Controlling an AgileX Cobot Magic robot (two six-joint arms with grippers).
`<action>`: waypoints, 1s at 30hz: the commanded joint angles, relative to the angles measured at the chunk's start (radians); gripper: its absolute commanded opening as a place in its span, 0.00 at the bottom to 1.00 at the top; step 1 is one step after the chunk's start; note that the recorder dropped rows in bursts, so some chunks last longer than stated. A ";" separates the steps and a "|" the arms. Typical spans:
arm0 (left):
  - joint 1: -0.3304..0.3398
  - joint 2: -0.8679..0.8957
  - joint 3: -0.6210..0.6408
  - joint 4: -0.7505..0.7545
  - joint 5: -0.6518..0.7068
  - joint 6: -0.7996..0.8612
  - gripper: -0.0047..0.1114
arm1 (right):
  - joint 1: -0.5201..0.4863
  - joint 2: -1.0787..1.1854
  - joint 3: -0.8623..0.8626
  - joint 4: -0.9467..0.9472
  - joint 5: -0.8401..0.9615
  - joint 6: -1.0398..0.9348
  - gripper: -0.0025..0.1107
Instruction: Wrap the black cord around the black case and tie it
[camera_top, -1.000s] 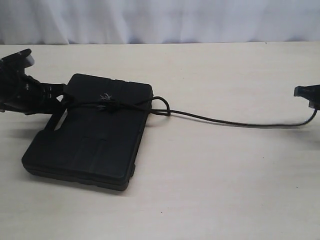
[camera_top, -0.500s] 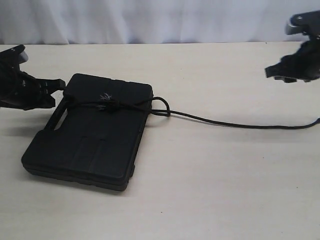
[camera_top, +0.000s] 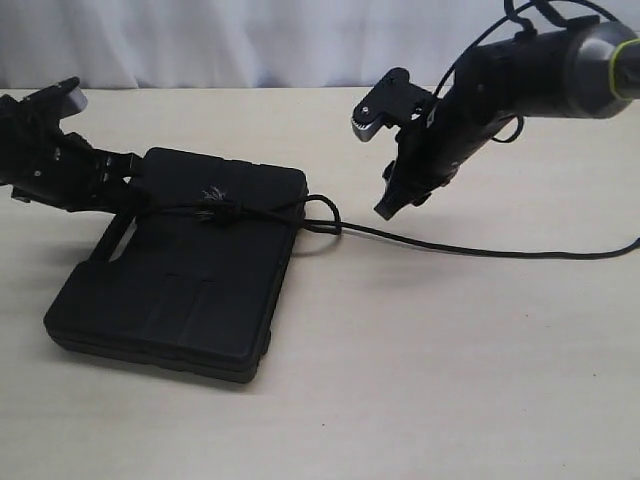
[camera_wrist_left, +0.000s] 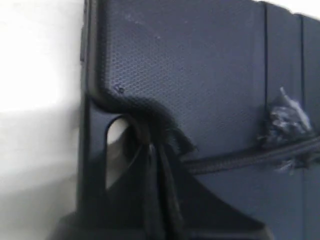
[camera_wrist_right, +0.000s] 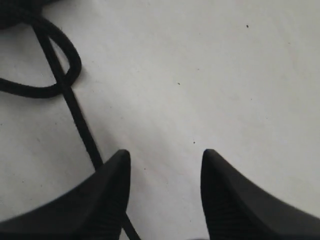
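Note:
The black case (camera_top: 190, 280) lies flat at the left of the table. The black cord (camera_top: 450, 246) crosses its upper face, with a frayed knot (camera_top: 211, 194) on top and a small loop (camera_top: 322, 214) off its right edge, then trails right. My left gripper (camera_top: 122, 168) sits at the case's handle end. In the left wrist view this gripper (camera_wrist_left: 152, 147) is shut, its tips on the cord (camera_wrist_left: 235, 159) where it bends over the handle slot. My right gripper (camera_top: 400, 200) hovers above the cord right of the loop. It stands open (camera_wrist_right: 166, 155) with only table between the fingers, the cord (camera_wrist_right: 75, 115) beside one finger.
A pale wooden table (camera_top: 420, 380) carries everything, with a white curtain (camera_top: 300, 40) behind it. The right arm (camera_top: 540, 70) reaches in from the upper right over the trailing cord.
My right gripper has let go at the cord's far end and swung left to hang over the cord near the loop. The left gripper has shut and shifted slightly at the case's handle end.

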 joint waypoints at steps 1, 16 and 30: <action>0.000 -0.002 -0.007 0.196 -0.026 -0.023 0.04 | 0.003 0.030 -0.007 -0.014 -0.044 -0.005 0.40; -0.055 0.054 -0.007 0.327 -0.121 -0.131 0.41 | 0.003 0.073 -0.005 0.000 -0.048 -0.085 0.40; -0.057 0.067 -0.007 0.302 -0.130 -0.129 0.15 | 0.003 0.158 -0.005 0.254 -0.055 -0.606 0.40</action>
